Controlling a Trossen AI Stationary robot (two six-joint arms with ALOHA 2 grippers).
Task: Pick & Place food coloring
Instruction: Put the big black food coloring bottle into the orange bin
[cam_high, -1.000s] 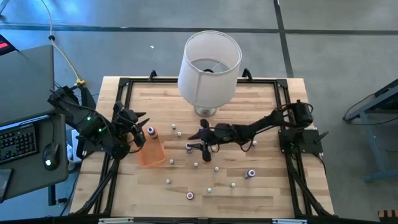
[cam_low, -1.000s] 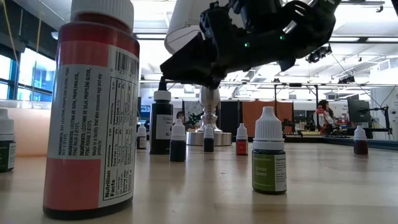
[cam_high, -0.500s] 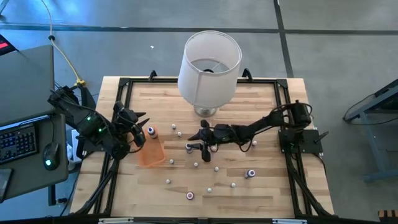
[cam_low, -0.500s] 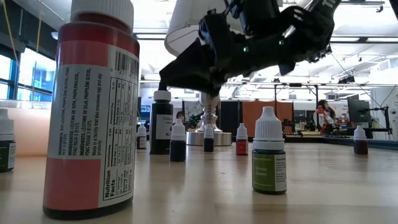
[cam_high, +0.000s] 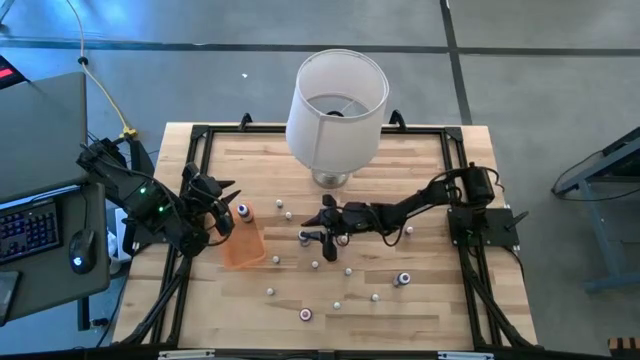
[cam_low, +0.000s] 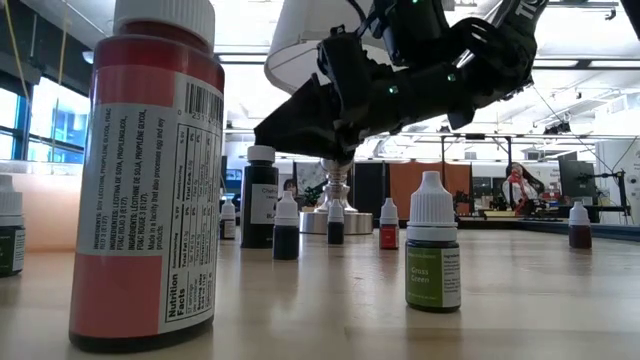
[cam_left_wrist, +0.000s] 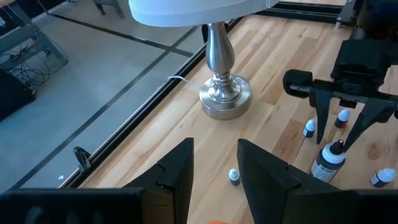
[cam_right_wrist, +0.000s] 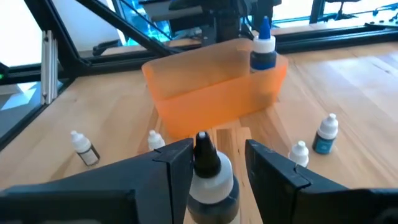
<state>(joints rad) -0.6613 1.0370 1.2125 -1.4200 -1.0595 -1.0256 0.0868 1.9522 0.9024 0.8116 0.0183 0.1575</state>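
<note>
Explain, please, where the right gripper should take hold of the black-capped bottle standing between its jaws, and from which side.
Probably the wide white collar under the cap, coming down from above. The black-capped bottle stands upright between the open jaws of the right gripper; its black tip tapers and might slip.

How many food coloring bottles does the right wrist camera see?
6: one black-tipped inside the right pincer, one blue-capped at the orange tray far end, four white-capped ones on the table before it. Others may be hidden.
</note>
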